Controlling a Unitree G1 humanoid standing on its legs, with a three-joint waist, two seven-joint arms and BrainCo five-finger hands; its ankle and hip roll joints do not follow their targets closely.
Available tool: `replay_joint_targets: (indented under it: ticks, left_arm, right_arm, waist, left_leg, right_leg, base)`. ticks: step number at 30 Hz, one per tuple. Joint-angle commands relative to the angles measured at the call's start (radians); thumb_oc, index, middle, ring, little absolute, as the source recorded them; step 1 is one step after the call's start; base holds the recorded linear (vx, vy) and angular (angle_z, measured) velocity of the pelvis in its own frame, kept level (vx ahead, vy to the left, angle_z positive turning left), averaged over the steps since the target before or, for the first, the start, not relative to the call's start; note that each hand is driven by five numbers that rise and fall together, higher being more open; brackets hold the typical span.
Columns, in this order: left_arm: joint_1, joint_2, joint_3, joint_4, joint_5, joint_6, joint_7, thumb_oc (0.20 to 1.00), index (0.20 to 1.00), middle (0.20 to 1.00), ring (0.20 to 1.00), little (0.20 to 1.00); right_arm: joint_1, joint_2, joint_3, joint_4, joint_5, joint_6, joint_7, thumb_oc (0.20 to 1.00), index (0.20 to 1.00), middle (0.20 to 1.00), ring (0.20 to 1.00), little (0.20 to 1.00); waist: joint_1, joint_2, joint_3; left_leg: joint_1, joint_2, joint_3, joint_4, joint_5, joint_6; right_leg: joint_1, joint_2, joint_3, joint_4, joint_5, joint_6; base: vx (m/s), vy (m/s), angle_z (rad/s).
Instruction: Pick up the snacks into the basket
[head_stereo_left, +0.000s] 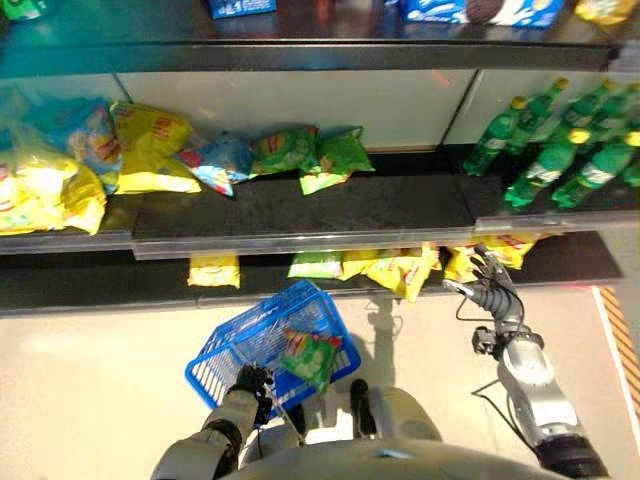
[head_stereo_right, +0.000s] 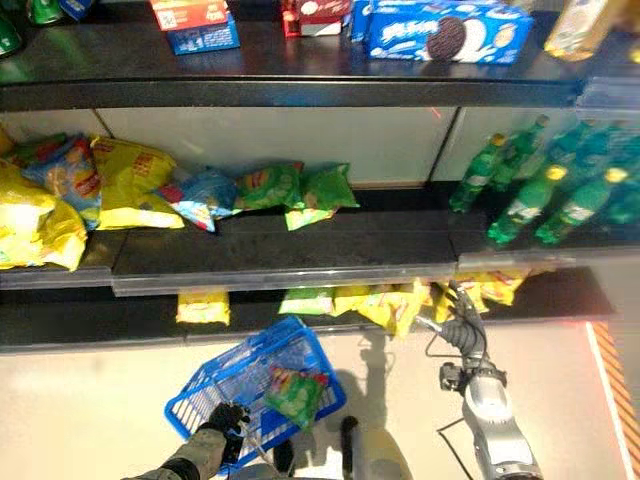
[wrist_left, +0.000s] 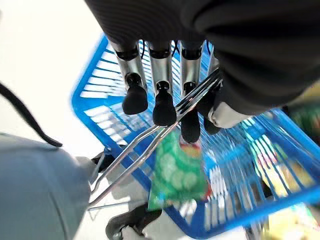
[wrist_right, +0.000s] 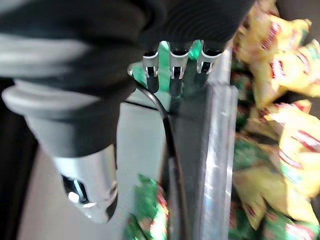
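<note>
Left hand (head_stereo_left: 250, 382) low at the near rim of the blue basket (head_stereo_left: 225, 360), fingers (wrist_left: 164, 107) curled round its wire handle (wrist_left: 150, 145), carrying it above the floor. One green snack bag (head_stereo_left: 310, 358) lies inside the basket. Right arm stretched forward, right hand (head_stereo_left: 492, 282) raised beyond the basket, just before the yellow snack bags (head_stereo_left: 400, 270) on the lowest shelf (head_stereo_left: 100, 285); fingers (wrist_right: 172, 75) extended, released, holding nothing.

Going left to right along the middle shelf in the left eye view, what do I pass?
Yellow snack bags → blue snack bag → green snack bags → bare dark shelf → green bottles.
</note>
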Motion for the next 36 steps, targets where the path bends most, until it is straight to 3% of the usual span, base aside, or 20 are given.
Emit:
replay_joint_targets:
  ticks: [1, 6, 7, 9, 11, 15, 18, 19, 20, 21, 22, 23, 26, 29, 30, 31, 32, 33, 34, 36]
  left_arm:
    - [0.041, 0.092, -0.035, 0.037, 0.105, 0.034, 0.031, 0.2, 0.2, 0.2, 0.2, 0.2]
    - [0.023, 0.092, -0.022, 0.017, 0.069, 0.022, 0.05, 0.2, 0.2, 0.2, 0.2, 0.2]
    - [0.025, 0.098, -0.018, 0.009, 0.066, 0.018, 0.058, 0.2, 0.2, 0.2, 0.2, 0.2]
    - [0.027, 0.101, -0.02, 0.005, 0.061, 0.016, 0.064, 0.2, 0.2, 0.2, 0.2, 0.2]
    - [0.041, 0.092, 0.009, -0.01, 0.007, 0.003, 0.08, 0.2, 0.2, 0.2, 0.2, 0.2]
    - [0.064, 0.058, 0.045, -0.024, -0.072, -0.005, 0.095, 0.2, 0.2, 0.2, 0.2, 0.2]
    - [0.069, 0.041, 0.035, -0.045, -0.071, -0.004, 0.114, 0.2, 0.2, 0.2, 0.2, 0.2]
    - [0.071, 0.034, 0.033, -0.059, -0.075, -0.004, 0.117, 0.2, 0.2, 0.2, 0.2, 0.2]
    - [0.079, 0.026, 0.035, -0.071, -0.084, -0.007, 0.123, 0.2, 0.2, 0.2, 0.2, 0.2]
    - [0.079, 0.027, 0.035, -0.071, -0.084, -0.006, 0.123, 0.2, 0.2, 0.2, 0.2, 0.2]
    - [0.085, 0.02, 0.047, -0.066, -0.092, -0.009, 0.125, 0.2, 0.2, 0.2, 0.2, 0.2]
    - [0.085, 0.02, 0.047, -0.066, -0.092, -0.009, 0.125, 0.2, 0.2, 0.2, 0.2, 0.2]
    - [0.097, 0.012, 0.063, -0.042, -0.083, 0.003, 0.114, 0.2, 0.2, 0.2, 0.2, 0.2]
    - [0.094, 0.02, 0.055, -0.033, -0.065, 0.017, 0.111, 0.2, 0.2, 0.2, 0.2, 0.2]
    - [0.085, 0.028, 0.051, -0.032, -0.062, 0.016, 0.11, 0.2, 0.2, 0.2, 0.2, 0.2]
    - [0.058, 0.038, 0.037, -0.034, -0.049, 0.024, 0.109, 0.2, 0.2, 0.2, 0.2, 0.2]
    - [0.057, 0.038, 0.038, -0.034, -0.049, 0.024, 0.109, 0.2, 0.2, 0.2, 0.2, 0.2]
    - [0.052, 0.037, 0.029, -0.038, -0.052, 0.025, 0.106, 0.2, 0.2, 0.2, 0.2, 0.2]
    - [0.042, 0.037, 0.019, -0.043, -0.056, 0.022, 0.109, 0.2, 0.2, 0.2, 0.2, 0.2]
    - [0.028, 0.033, -0.005, -0.046, -0.051, 0.02, 0.112, 0.2, 0.2, 0.2, 0.2, 0.2]
  right_arm:
    - [-0.043, -0.001, -0.047, -0.108, 0.026, -0.051, -0.024, 1.0, 1.0, 1.0, 1.0, 1.0]
    - [-0.059, 0.011, -0.055, -0.172, 0.02, -0.045, -0.038, 1.0, 1.0, 1.0, 1.0, 1.0]
    - [-0.058, 0.01, -0.061, -0.189, 0.015, -0.043, -0.037, 1.0, 1.0, 1.0, 1.0, 1.0]
    - [-0.055, 0.013, -0.064, -0.202, 0.015, -0.042, -0.036, 1.0, 1.0, 1.0, 1.0, 1.0]
    - [-0.052, 0.003, -0.047, -0.224, 0.032, -0.045, -0.018, 1.0, 1.0, 1.0, 1.0, 1.0]
    - [-0.04, -0.025, -0.033, -0.207, 0.012, -0.033, -0.027, 1.0, 1.0, 1.0, 1.0, 1.0]
    - [-0.03, -0.033, -0.038, -0.196, 0.006, -0.034, -0.047, 1.0, 1.0, 1.0, 1.0, 1.0]
    - [-0.024, -0.037, -0.046, -0.193, 0.002, -0.032, -0.058, 1.0, 1.0, 1.0, 1.0, 1.0]
    - [-0.025, -0.039, -0.044, -0.189, -0.001, -0.031, -0.064, 1.0, 1.0, 1.0, 1.0, 1.0]
    - [-0.026, -0.039, -0.044, -0.189, -0.001, -0.031, -0.064, 1.0, 1.0, 1.0, 1.0, 1.0]
    - [-0.036, -0.045, -0.04, -0.173, -0.015, -0.03, -0.064, 1.0, 1.0, 1.0, 1.0, 1.0]
    - [-0.037, -0.045, -0.04, -0.172, -0.015, -0.03, -0.064, 1.0, 1.0, 1.0, 1.0, 1.0]
    - [-0.023, -0.028, -0.053, -0.165, -0.035, -0.029, -0.076, 1.0, 1.0, 1.0, 1.0, 1.0]
    - [-0.009, 0.011, -0.065, -0.165, -0.047, -0.026, -0.093, 1.0, 1.0, 1.0, 1.0, 1.0]
    - [-0.004, 0.023, -0.07, -0.163, -0.049, -0.028, -0.094, 1.0, 1.0, 1.0, 1.0, 1.0]
    - [-0.005, 0.039, -0.079, -0.165, -0.061, -0.023, -0.092, 1.0, 1.0, 1.0, 1.0, 1.0]
    - [-0.006, 0.039, -0.079, -0.166, -0.061, -0.023, -0.092, 1.0, 1.0, 1.0, 1.0, 1.0]
    - [-0.004, 0.041, -0.085, -0.174, -0.062, -0.021, -0.082, 1.0, 1.0, 1.0, 1.0, 1.0]
    - [-0.003, 0.045, -0.096, -0.178, -0.059, -0.025, -0.086, 1.0, 1.0, 1.0, 1.0, 1.0]
    - [-0.003, 0.051, -0.107, -0.166, -0.062, -0.026, -0.099, 1.0, 1.0, 1.0, 1.0, 1.0]
  waist:
    - [0.039, 0.031, -0.023]
    - [0.058, 0.023, -0.058]
    - [0.058, 0.012, -0.064]
    - [0.058, 0.005, -0.071]
    - [0.075, 0.001, -0.085]
    - [0.084, 0.015, -0.069]
    - [0.077, 0.007, -0.042]
    - [0.083, 0.002, -0.029]
    - [0.096, -0.004, -0.015]
    - [0.095, -0.005, -0.016]
    - [0.115, -0.017, -0.009]
    - [0.115, -0.018, -0.011]
    - [0.118, 0.0, -0.034]
    - [0.11, 0.005, -0.048]
    - [0.097, -0.008, -0.044]
    - [0.07, -0.019, -0.026]
    - [0.071, -0.018, -0.028]
    - [0.056, -0.009, -0.012]
    - [0.038, 0.012, 0.004]
    - [0.029, 0.017, 0.012]
  left_leg:
    - [-0.002, -0.031, -0.047, 0.009, -0.047, -0.005]
    - [0.002, 0.019, -0.021, 0.025, -0.055, -0.042]
    - [-0.002, 0.031, -0.021, 0.038, -0.058, -0.052]
    - [0.001, 0.047, -0.011, 0.039, -0.056, -0.062]
    - [0.001, 0.096, 0.015, 0.049, -0.035, -0.094]
    - [-0.042, 0.187, -0.003, 0.098, 0.065, -0.132]
    - [-0.091, 0.237, 0.019, 0.186, 0.131, -0.127]
    - [-0.115, 0.237, 0.038, 0.213, 0.132, -0.119]
    - [-0.136, 0.173, 0.0, 0.241, 0.086, -0.103]
    - [-0.14, 0.172, -0.001, 0.242, 0.087, -0.101]
    - [-0.189, 0.026, -0.036, 0.248, -0.009, -0.058]
    - [-0.192, 0.025, -0.036, 0.247, -0.006, -0.057]
    - [-0.17, -0.083, 0.115, 0.149, -0.027, 0.003]
    - [-0.105, -0.074, 0.184, 0.036, -0.011, 0.016]
    - [-0.087, -0.085, 0.168, 0.032, -0.021, 0.023]
    - [-0.057, -0.056, 0.163, 0.032, -0.033, 0.031]
    - [-0.063, -0.054, 0.165, 0.032, -0.03, 0.031]
    - [-0.038, -0.041, 0.158, 0.032, -0.039, 0.041]
    - [-0.029, -0.02, 0.144, 0.029, -0.032, 0.043]
    - [-0.014, -0.017, 0.114, 0.025, -0.03, 0.039]
  right_leg:
    - [0.047, -0.071, -0.063, -0.074, 0.067, -0.017]
    - [0.11, -0.221, -0.003, -0.187, 0.148, 0.026]
    - [0.151, -0.221, 0.024, -0.225, 0.139, 0.033]
    - [0.158, -0.205, 0.06, -0.24, 0.121, 0.04]
    - [0.181, -0.173, 0.026, -0.297, 0.081, 0.044]
    - [0.216, -0.076, 0.017, -0.352, 0.049, -0.001]
    - [0.26, -0.031, 0.001, -0.402, 0.05, -0.034]
    - [0.269, -0.023, -0.007, -0.41, 0.047, -0.047]
    - [0.273, -0.016, 0.0, -0.413, 0.045, -0.056]
    - [0.27, -0.017, -0.001, -0.414, 0.047, -0.056]
    - [0.284, -0.006, 0.005, -0.419, 0.053, -0.061]
    - [0.281, -0.007, 0.005, -0.419, 0.055, -0.06]
    - [0.28, 0.064, -0.009, -0.395, 0.043, -0.065]
    - [0.272, 0.083, -0.067, -0.29, 0.022, -0.038]
    - [0.24, 0.065, -0.085, -0.203, 0.045, -0.005]
    - [0.129, 0.022, -0.11, 0.054, 0.166, 0.099]
    - [0.124, 0.024, -0.109, 0.051, 0.172, 0.099]
    - [0.088, 0.0, -0.12, 0.159, 0.199, 0.099]
    - [0.031, 0.024, -0.095, 0.259, 0.186, 0.099]
    - [0.009, -0.018, -0.081, 0.232, 0.145, 0.091]
  base:
    - [-0.04, -0.224, -0.22]
    - [0.0, -0.306, -0.44]
    - [0.0, -0.364, -0.63]
    - [0.0, -0.288, -0.43]
    - [-0.02, -0.432, -0.33]
    - [-0.02, -0.434, -0.2]
    - [-0.01, -0.414, -0.01]
    - [-0.04, -0.412, 0.15]
    - [-0.03, -0.282, 0.28]
    - [0.01, -0.318, 0.37]
    - [0.02, -0.175, 0.24]
    - [0.07, -0.308, 0.18]
    - [0.09, -0.194, -0.05]
    - [0.09, -0.106, -0.05]
    - [0.06, -0.163, 0.15]
    - [0.01, -0.125, 0.23]
    - [0.0, -0.129, 0.47]
    - [0.01, 0.014, 0.74]
    - [0.05, 0.031, 0.85]
    - [0.12, 0.016, 0.72]
